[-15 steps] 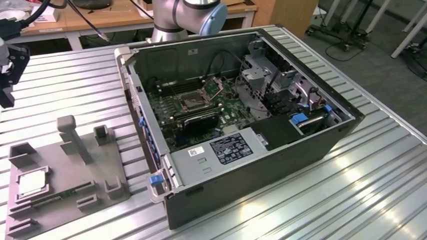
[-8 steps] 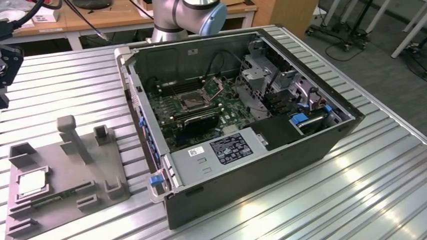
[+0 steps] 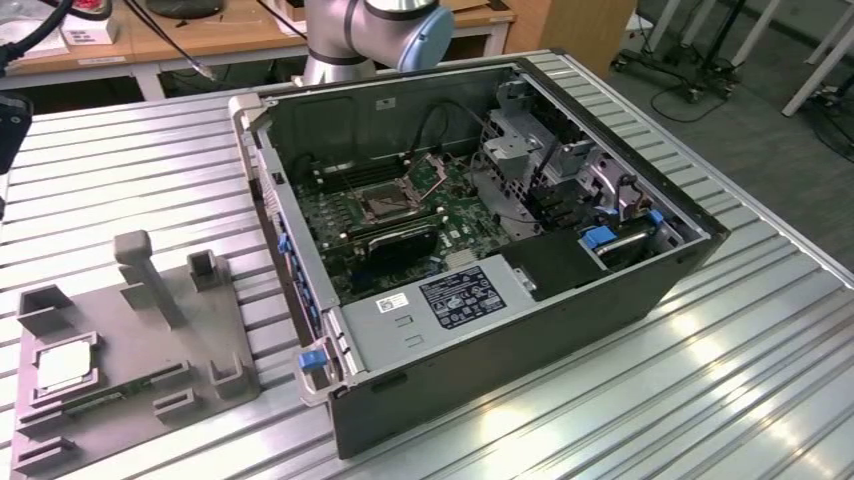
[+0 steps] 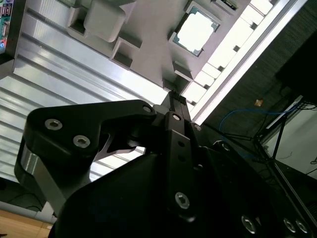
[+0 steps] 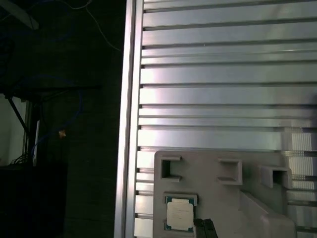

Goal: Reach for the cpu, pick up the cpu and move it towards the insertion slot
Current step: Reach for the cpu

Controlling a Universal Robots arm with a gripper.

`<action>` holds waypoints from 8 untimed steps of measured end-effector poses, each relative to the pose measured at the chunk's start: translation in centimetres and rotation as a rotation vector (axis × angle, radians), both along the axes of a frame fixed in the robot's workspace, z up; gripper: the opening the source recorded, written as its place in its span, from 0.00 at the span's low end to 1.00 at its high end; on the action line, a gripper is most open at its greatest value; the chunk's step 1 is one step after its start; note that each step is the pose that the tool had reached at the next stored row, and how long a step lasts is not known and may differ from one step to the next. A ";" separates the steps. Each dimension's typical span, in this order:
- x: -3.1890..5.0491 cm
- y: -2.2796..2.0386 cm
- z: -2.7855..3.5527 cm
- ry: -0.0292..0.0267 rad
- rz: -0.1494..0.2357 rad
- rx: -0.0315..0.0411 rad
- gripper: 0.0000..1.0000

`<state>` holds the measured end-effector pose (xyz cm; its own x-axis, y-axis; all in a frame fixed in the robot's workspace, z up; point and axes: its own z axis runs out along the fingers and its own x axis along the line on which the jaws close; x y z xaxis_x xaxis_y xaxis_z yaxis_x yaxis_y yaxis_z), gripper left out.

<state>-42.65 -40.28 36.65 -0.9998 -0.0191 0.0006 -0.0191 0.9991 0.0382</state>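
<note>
cpu [image 3: 64, 368] lies flat in a recess of the grey fixture tray [image 3: 120, 350], on the slatted tabletop [image 3: 747, 350] at the exterior view's left. It is well apart from the open computer case [image 3: 534, 330]. The insertion slot [image 3: 383, 205] sits on the board inside the case, beside the long black memory slots. In the second wrist view the tool [image 4: 175, 101] hangs over the tray with the cpu ahead of it, probably not touching. The cpu is not in its grasp. The tool is shut.
</note>
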 end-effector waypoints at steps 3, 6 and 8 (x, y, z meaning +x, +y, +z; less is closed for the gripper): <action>-0.07 0.00 -0.01 -0.0001 0.000 0.0001 0.11; -0.09 0.00 -0.01 -0.0001 0.000 0.0000 0.11; -0.09 0.00 -0.01 -0.0001 0.000 0.0001 0.11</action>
<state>-42.74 -40.28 36.64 -0.9998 -0.0191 0.0005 -0.0191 0.9991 0.0382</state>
